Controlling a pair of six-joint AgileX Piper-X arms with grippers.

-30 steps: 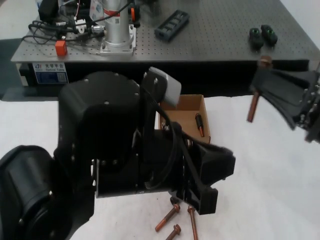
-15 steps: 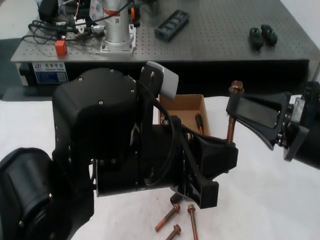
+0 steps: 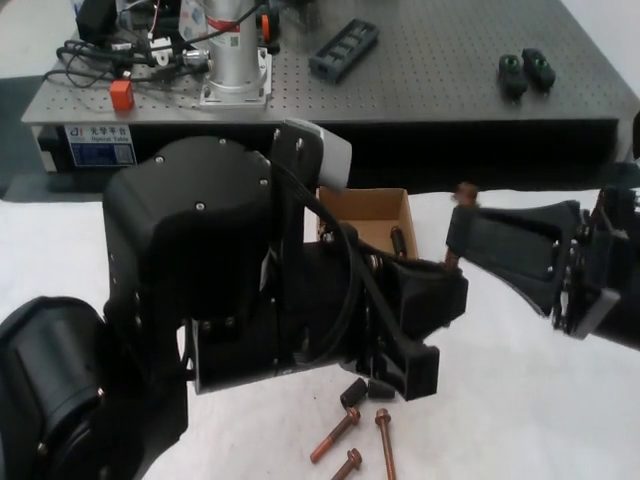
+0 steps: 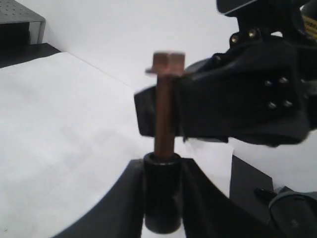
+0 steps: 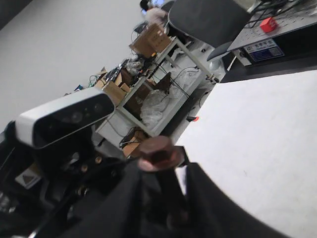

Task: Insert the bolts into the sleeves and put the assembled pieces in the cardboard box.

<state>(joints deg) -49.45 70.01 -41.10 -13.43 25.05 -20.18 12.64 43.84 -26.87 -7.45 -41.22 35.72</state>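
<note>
**A:** What has moved in the last second?

**B:** The right gripper [image 3: 458, 232] has swung in from the right edge of the high view to just right of centre. It has also come down, bringing its bolt [image 3: 465, 189] to the left gripper [image 3: 432, 300].

**A:** And the grips?

**B:** In the left wrist view the left gripper's fingers [image 4: 124, 203] are closed on the black sleeve [image 4: 162, 183], upright at lower centre. The right gripper is clamped on the bolt's shank below the head. The tip sits hidden well inside the sleeve, the bolt partly inserted.

**A:** How should the insertion go?

**B:** I'd keep the bolt in line with the bore and press straight down, slowly. A tilt would likely jam it or twist the sleeve in its grip. Let go only once the shank is well seated.

**A:** Then?

**B:** Into the cardboard box [image 3: 375, 212] at centre frame, where a dark piece [image 3: 397, 241] already lies. Loose bolts [image 3: 336, 436] wait on the tabletop [image 3: 520, 400] at bottom centre.
</note>
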